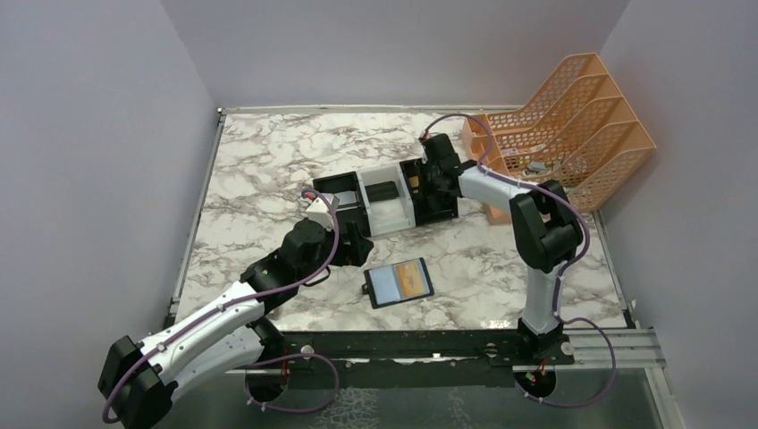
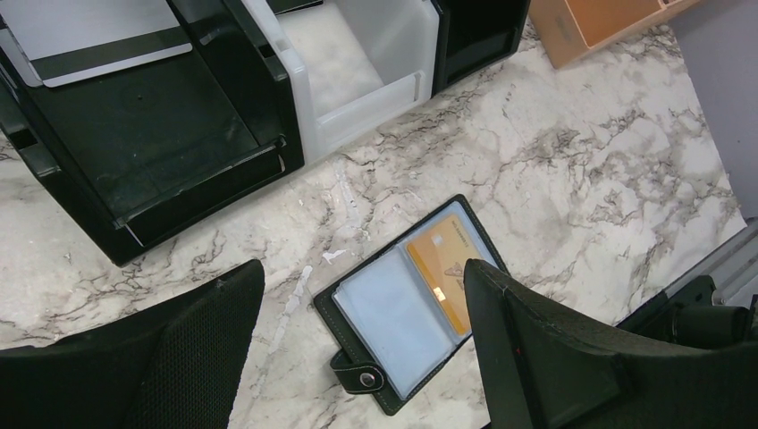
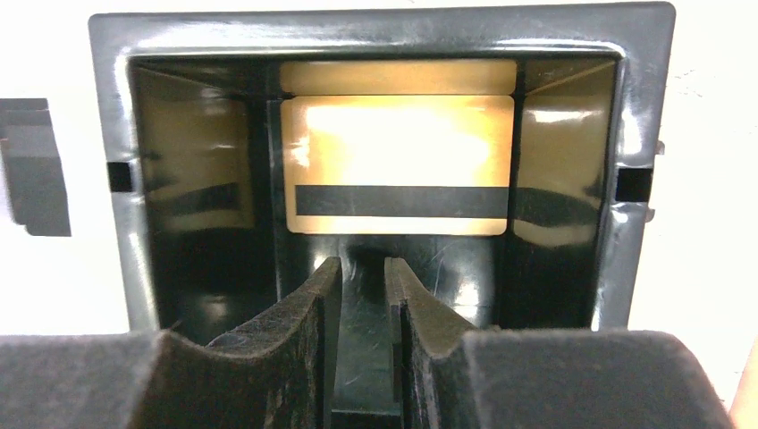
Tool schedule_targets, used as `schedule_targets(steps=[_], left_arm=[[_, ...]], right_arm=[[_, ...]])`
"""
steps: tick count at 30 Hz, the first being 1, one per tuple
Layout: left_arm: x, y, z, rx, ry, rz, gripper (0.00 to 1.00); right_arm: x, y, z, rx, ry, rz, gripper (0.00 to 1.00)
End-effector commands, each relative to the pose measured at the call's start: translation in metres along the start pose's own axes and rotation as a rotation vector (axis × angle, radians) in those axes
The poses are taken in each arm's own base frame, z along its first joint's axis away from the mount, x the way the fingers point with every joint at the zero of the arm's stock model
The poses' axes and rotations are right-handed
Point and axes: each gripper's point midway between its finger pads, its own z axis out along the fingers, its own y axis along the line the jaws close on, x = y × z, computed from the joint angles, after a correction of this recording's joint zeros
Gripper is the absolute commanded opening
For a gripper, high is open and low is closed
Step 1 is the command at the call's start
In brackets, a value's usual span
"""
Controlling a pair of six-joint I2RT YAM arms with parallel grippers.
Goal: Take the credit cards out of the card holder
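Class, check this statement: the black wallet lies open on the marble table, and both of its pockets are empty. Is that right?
Not quite. The wallet does lie open on the marble table, but only one pocket is empty. The other pocket holds a gold card. The left wrist view shows this clearly.

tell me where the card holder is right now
Top view: the card holder lies open on the table near its front middle, just in front of the three-compartment tray and beside the left pincer.

Marble table (image 1: 268, 161) with card holder (image 1: 386, 286), tray (image 1: 393, 220), rack (image 1: 572, 134)
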Motion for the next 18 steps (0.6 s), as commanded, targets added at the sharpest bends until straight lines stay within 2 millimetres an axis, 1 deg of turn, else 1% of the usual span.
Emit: schedule_targets(steps=[1, 5, 10, 14, 18], left_arm=[[0.002, 0.004, -0.003, -0.004, -0.004, -0.005, 0.85], [0.005, 0.003, -0.003, 0.002, 0.01, -0.003, 0.85], [0.008, 0.004, -0.002, 0.002, 0.016, -0.01, 0.85], [0.008, 0.001, -0.001, 0.018, 0.017, -0.014, 0.85], [0.009, 0.0, 0.0, 0.023, 0.023, -0.017, 0.85]], right_arm=[[-0.003, 0.015, -0.025, -0.074, 0.0, 0.028, 0.25], [0.007, 0.021, -0.033, -0.112, 0.031, 0.037, 0.23], [0.023, 0.016, -0.035, -0.1, 0.071, 0.03, 0.23], [0.035, 0.018, -0.036, -0.108, 0.097, 0.009, 0.22], [0.041, 0.018, -0.041, -0.102, 0.091, -0.002, 0.22]])
